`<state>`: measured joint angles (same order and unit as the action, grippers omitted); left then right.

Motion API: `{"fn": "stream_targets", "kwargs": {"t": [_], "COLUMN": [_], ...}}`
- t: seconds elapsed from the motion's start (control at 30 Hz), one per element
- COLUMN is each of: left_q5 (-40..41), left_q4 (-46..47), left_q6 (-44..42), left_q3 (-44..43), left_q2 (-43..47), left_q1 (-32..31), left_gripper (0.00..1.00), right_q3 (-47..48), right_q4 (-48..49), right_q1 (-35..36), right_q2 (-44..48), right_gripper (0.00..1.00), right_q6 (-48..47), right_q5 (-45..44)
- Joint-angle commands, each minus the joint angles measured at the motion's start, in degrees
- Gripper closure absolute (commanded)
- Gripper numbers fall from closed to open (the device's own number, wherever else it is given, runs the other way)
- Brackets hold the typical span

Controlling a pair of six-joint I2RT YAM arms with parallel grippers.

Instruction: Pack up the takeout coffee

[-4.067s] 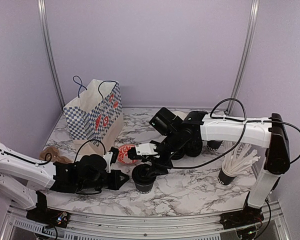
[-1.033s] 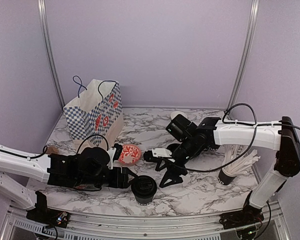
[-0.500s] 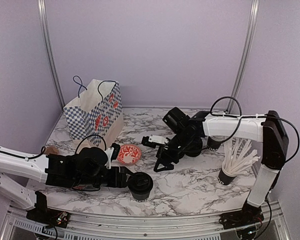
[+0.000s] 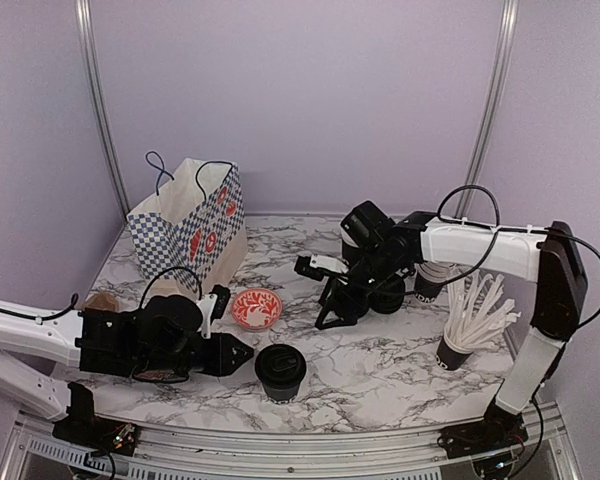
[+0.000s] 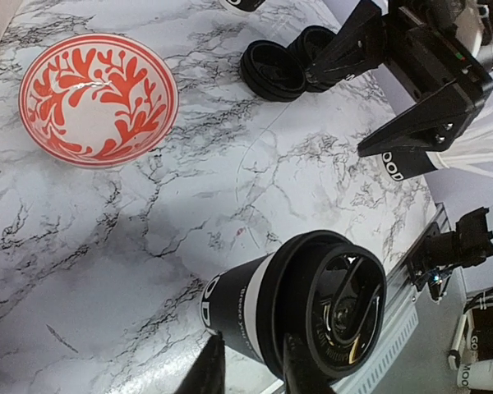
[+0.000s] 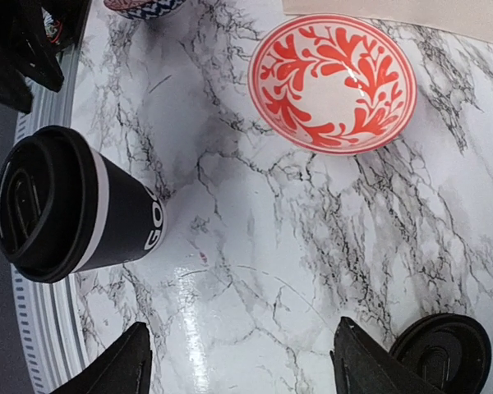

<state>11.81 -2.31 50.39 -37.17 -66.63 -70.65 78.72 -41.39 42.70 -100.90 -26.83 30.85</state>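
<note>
Red bowl (image 4: 257, 308) near checkered bag (image 4: 187, 235)

Left gripper (image 4: 242, 353) lies low over the marble table (image 4: 390, 365), nose pointing at the lidded black cup (image 4: 280, 371), just beside it with a sliver of marble between. Its jaws look drawn close together, though from up here that's hard to call. Red patterned bowl (image 4: 257, 307) sits just behind. Right gripper (image 4: 325, 292) hangs spread wide past the bowl, holding nothing, by loose black lids (image 4: 385, 298). Checked paper bag (image 4: 188, 230) stands upright back left; cup of straws (image 4: 458, 345) far right.
</note>
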Motion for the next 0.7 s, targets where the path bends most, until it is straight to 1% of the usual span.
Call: {"fn": "stream_targets", "kwargs": {"t": [0.0, 0.03, 0.07, 0.17, 0.33, 0.6, 0.67], "left_q5": [-3.5, -4.5, -5.2, -4.7, -0.8, -1.8, -2.5], "left_q4": [-2.3, -1.1, 0.3, 3.6, 4.6, 11.7, 13.0], "left_q6": [-10.3, -12.3, -14.3, -18.3, -23.2, -28.2, -29.8], "left_q3": [2.4, 2.9, 3.5, 4.3, 1.7, -3.6, -6.1], "left_q2": [1.5, 1.4, 1.0, -1.7, -8.9, -17.8, -20.9], "left_q1": [-1.8, -2.6, -3.4, -5.5, -7.5, -7.9, -7.9], "left_gripper": [0.92, 0.97, 1.00, 1.00, 1.00, 1.00, 1.00], "right_q3": [-3.2, -3.5, -3.5, -3.4, -3.3, -4.3, -4.6], "right_q4": [-2.9, -2.9, -2.9, -2.3, -2.0, -2.7, -2.9], "right_q1": [1.0, 0.9, 0.9, 0.8, 0.8, 0.1, -0.5], "right_q2": [5.2, 5.5, 5.7, 6.1, 6.8, 8.0, 8.4], "right_gripper": [0.28, 0.28, 0.28, 0.29, 0.29, 0.29, 0.29], "right_q6": [-3.2, -3.2, -3.1, -2.3, -1.8, -2.1, -2.0], "right_q5": [2.4, 2.0, 1.8, 1.9, 1.8, -0.1, -1.0]}}
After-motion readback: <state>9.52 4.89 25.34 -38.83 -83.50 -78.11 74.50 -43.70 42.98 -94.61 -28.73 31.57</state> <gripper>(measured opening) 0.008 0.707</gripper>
